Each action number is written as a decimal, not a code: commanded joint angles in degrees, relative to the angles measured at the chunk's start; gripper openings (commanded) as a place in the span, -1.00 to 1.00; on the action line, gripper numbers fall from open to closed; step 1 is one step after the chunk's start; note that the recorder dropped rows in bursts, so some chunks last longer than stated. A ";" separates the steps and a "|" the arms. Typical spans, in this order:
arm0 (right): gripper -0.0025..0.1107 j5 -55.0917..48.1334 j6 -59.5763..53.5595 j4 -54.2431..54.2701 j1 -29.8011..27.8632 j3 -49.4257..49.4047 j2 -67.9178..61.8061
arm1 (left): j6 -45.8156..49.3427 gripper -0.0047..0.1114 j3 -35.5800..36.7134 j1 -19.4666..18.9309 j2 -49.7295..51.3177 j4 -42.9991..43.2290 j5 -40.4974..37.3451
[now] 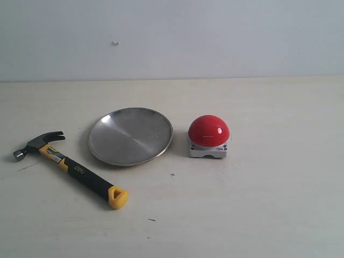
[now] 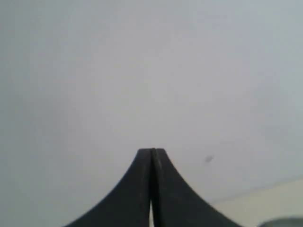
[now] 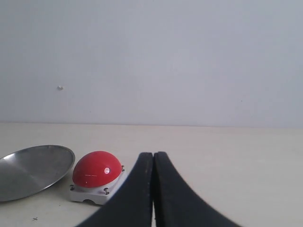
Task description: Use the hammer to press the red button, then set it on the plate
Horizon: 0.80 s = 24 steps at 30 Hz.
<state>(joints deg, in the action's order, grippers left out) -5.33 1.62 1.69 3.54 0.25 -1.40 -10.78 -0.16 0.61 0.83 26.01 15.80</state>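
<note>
**Both hands shut and empty, hammer lying on the table**

My left hand (image 2: 151, 153) has its two fingers pressed flat together with nothing between them, and it looks mostly at blank wall. My right hand (image 3: 153, 155) is just as tightly together and just as empty, facing the red button (image 3: 97, 169). Neither hand shows in the exterior view.

Seen from there, the plate (image 1: 130, 135) lies mid-table, with nothing on it. The hammer (image 1: 75, 169) lies flat at its 8 o'clock, apart from the rim, head toward 10 o'clock and yellow end toward 4. The button stands at the plate's 3 o'clock, near but not touching.

What worries me: the hammer looks head-heavy, so a grip near the yellow end could let it droop or twist. The plate lies between hammer and button, and a low carry could clip its rim. The dome is glossy and rounded, so an off-centre press may skid off.

The table (image 1: 258, 204) is pale, smooth and lightly marked. A plain pale wall (image 1: 215, 37) stands behind it.
</note>
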 commanded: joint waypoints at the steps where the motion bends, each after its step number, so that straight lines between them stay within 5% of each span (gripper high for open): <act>1: -0.96 0.09 0.07 -0.03 -0.37 -0.25 0.26 | -12.58 -0.92 0.16 -0.14 -0.31 -4.92 8.50; 5: -0.96 0.09 0.07 -0.03 -0.37 -0.25 0.26 | -22.13 -0.92 0.16 -0.14 1.03 -13.34 2.71; 13: -0.96 0.09 -0.02 -0.03 -0.37 -0.25 0.26 | -16.31 -0.92 0.16 -2.81 9.07 -13.49 -3.56; 17: -0.96 0.09 0.10 -0.03 -0.37 -0.25 0.26 | -19.29 -0.92 0.16 -2.95 18.82 -13.49 8.11; 24: -0.96 0.09 -0.03 0.53 -0.37 -0.25 0.26 | -30.25 -0.92 -7.99 -2.95 45.32 -20.44 8.29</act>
<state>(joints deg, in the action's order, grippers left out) -5.33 1.71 1.95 3.54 0.25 -1.40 -36.89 -5.62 -2.23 38.66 10.86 23.42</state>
